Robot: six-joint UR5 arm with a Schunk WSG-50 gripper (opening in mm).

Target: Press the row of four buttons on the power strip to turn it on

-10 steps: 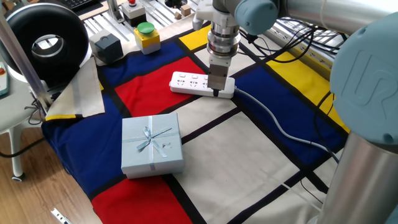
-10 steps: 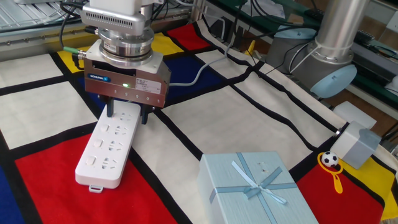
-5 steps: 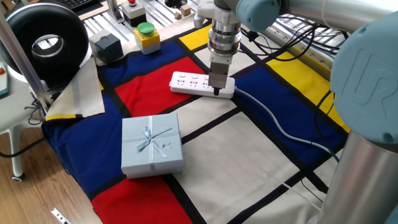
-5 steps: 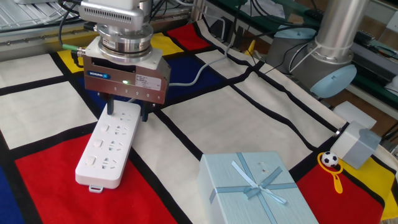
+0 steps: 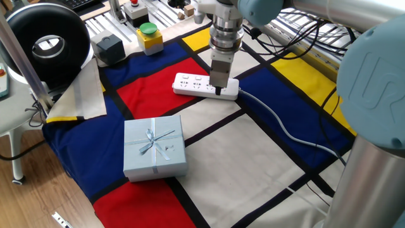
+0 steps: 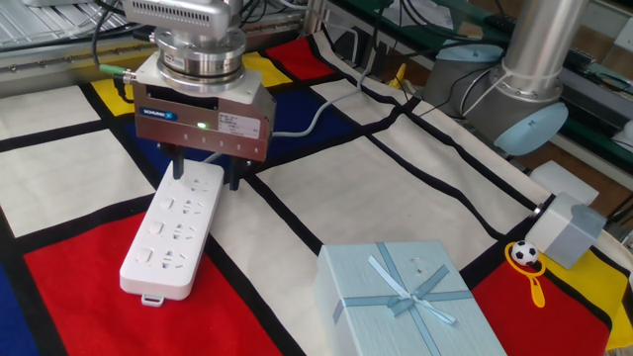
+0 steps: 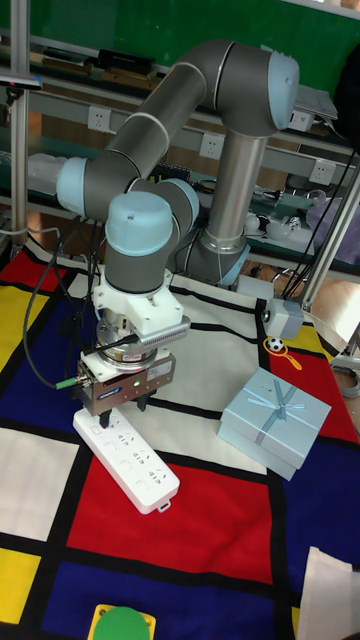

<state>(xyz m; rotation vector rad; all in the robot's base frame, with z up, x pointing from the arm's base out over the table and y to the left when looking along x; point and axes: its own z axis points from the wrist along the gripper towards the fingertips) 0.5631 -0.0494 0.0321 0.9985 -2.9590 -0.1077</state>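
The white power strip lies flat on the coloured cloth, and its pale grey cable runs off to the right. My gripper points straight down over the strip's cable end. Its two black fingers stand apart, one over the strip's edge and the other just beside it, and they hold nothing. The four buttons are small but can be made out.
A pale blue gift box sits in front of the strip. Behind it stand a yellow box with a green button, a black cube and a big black ring. A grey cube and a small football toy lie near the arm's base.
The gripper has lifted a little above the strip's cable end and shifted slightly. The strip and the gift box have stayed in place.
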